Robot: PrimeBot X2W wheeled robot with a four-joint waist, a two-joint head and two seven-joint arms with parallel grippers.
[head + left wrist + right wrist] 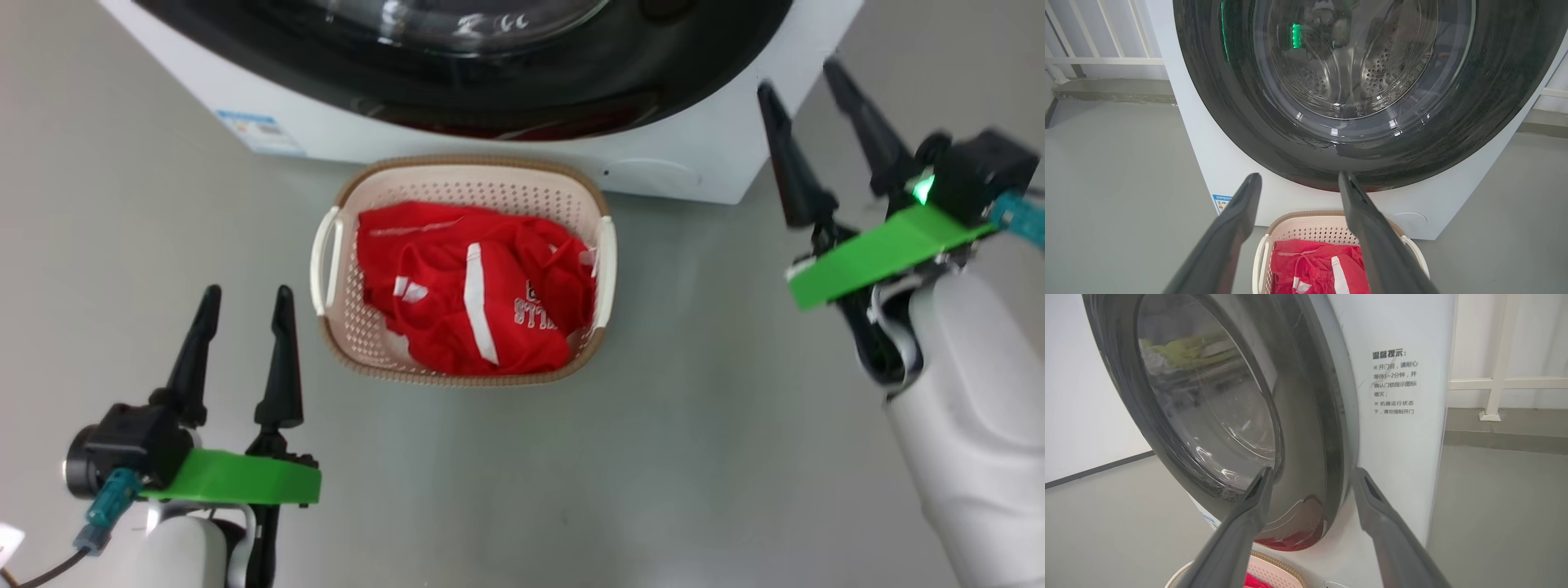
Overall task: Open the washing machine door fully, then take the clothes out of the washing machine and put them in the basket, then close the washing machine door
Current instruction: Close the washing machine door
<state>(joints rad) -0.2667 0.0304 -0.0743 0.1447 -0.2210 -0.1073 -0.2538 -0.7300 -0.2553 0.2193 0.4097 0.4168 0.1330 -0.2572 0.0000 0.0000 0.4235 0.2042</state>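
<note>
One washing machine (694, 155), one washing machine door (571, 90), one basket (490, 192), one heap of clothes (457, 286), two pairs of jaws
In the head view, the door is seen shut against the white front, and the basket is set on the floor (571, 474) just before it, the red clothes heaped inside, too tangled to be counted. The left jaws are held spread and empty at lower left, the right jaws likewise by the machine's right corner. In the left wrist view, the drum (1347, 77) is seen through the glass, one white railing (1106, 61) behind. In the right wrist view, the door's rim is framed between spread jaws, one printed notice (1394, 384) beside it
</note>
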